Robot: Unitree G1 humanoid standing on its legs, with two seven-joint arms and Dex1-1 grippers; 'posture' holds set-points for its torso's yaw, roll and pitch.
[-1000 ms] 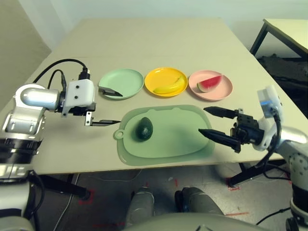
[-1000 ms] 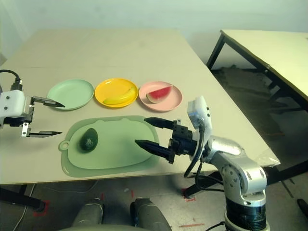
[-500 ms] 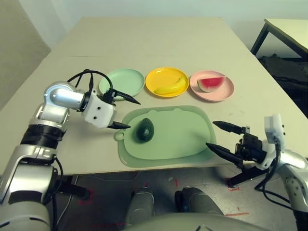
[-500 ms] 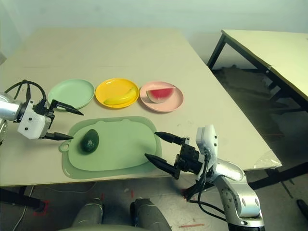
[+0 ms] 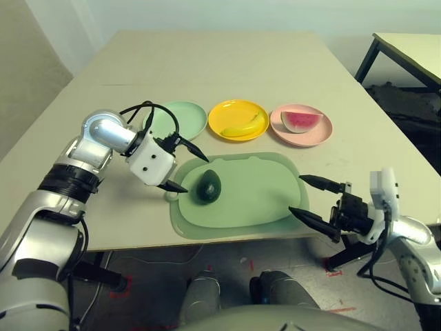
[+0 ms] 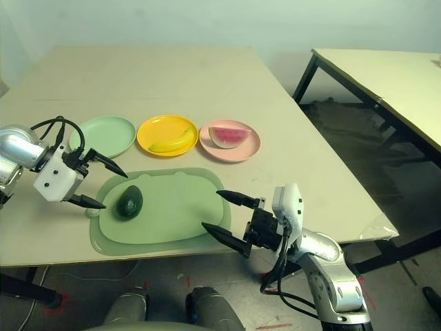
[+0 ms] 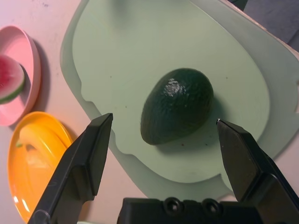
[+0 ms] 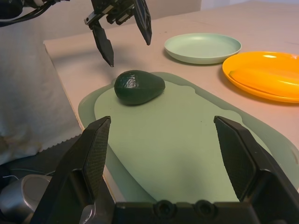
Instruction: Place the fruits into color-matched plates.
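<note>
Clearly the avocado (image 5: 209, 187) is the one fruit left to sort: it lies on its side at the left of the green mat (image 5: 255, 200), on the near half of the counter (image 5: 207, 76). Its mint green plate (image 5: 176, 120) waits bare just beyond the mat's far-left corner, so the carry should be short. The banana (image 5: 243, 125) already lies in the yellow plate (image 5: 238, 118) and the watermelon wedge (image 5: 300, 121) in the pink plate (image 5: 301, 126), both in the same far row, to the right of the green one.

I have my left fingers (image 7: 88, 158) spread wide and empty, angled down toward the avocado from its left, one on either side of it and not touching; that is how I would stand, I judge, to close across its narrow width. My left gripper (image 5: 187, 165) hangs over the mat's left edge for that reason.

My right gripper (image 5: 311, 200), fingers (image 8: 93, 149) likewise open and holding nothing, sits low by the mat's near-right corner, well apart from the avocado and out of the left arm's way.
</note>
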